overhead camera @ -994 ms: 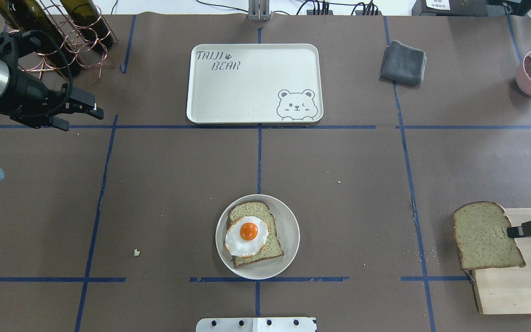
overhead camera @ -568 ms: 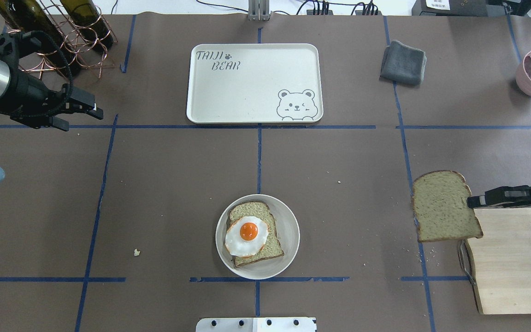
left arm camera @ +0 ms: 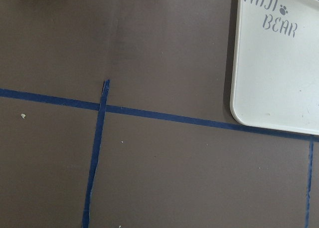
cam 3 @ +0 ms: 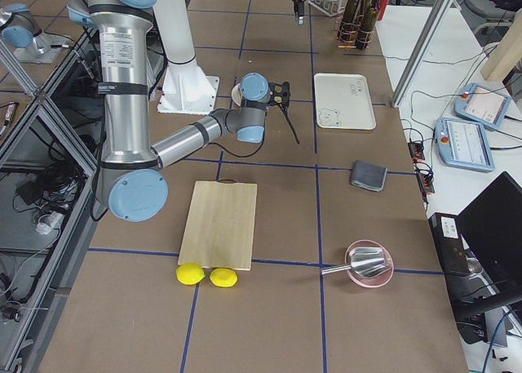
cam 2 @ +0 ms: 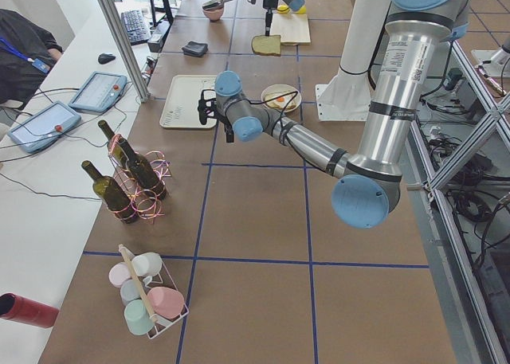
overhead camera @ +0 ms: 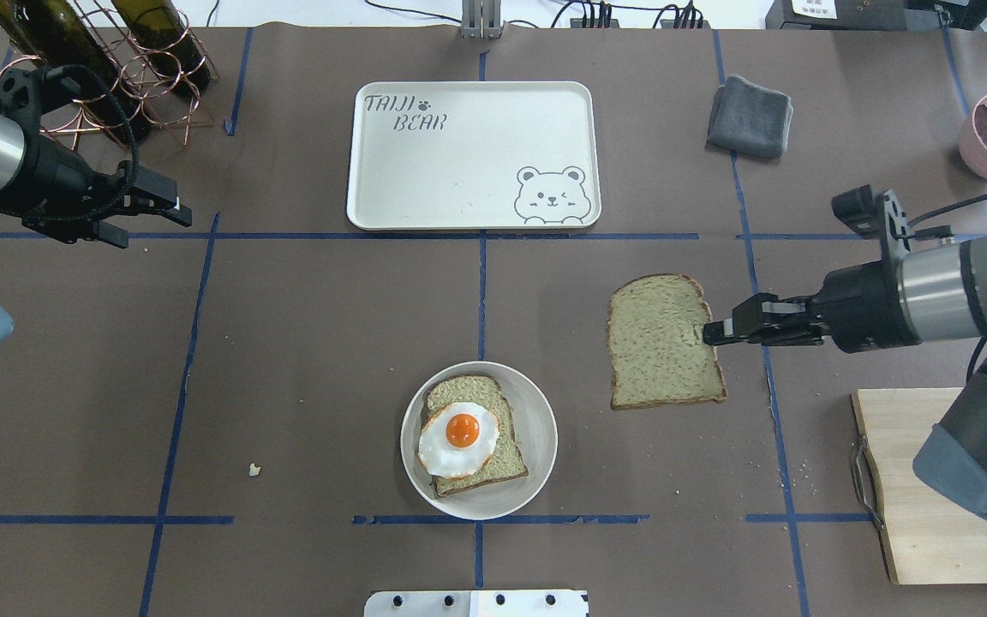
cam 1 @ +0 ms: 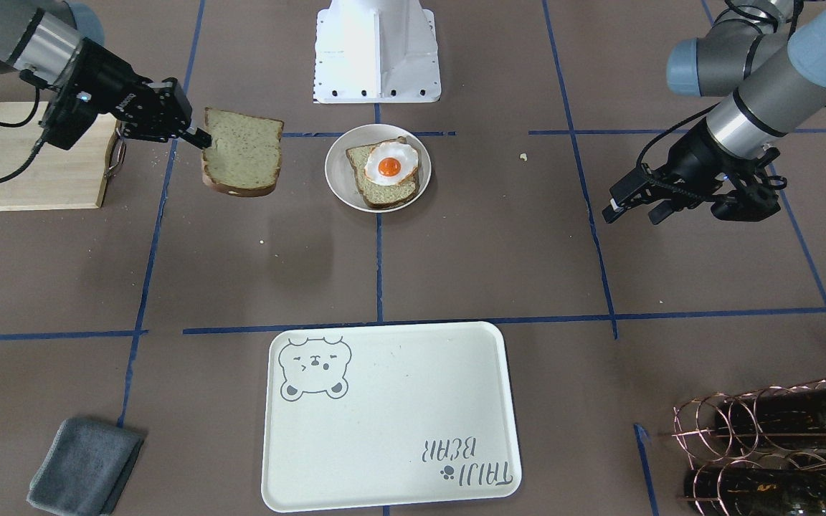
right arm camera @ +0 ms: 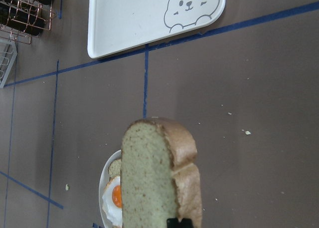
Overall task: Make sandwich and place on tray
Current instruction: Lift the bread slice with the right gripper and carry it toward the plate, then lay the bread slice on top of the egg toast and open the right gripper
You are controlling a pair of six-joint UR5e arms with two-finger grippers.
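Tan, speckled bread slice (overhead camera: 663,341) hangs tilted above the table, its long axis crosswise to the right gripper (overhead camera: 714,332), whose jaws are pinched tight on one crust edge. The egg (overhead camera: 457,439) on the lower slice (overhead camera: 511,463), in the round plate (overhead camera: 547,420), lies to the robot's left and slightly nearer its base. The left gripper (overhead camera: 155,224) hovers well apart, jaws parted, holding nothing. The tray (overhead camera: 459,154) sits beyond, across the table.
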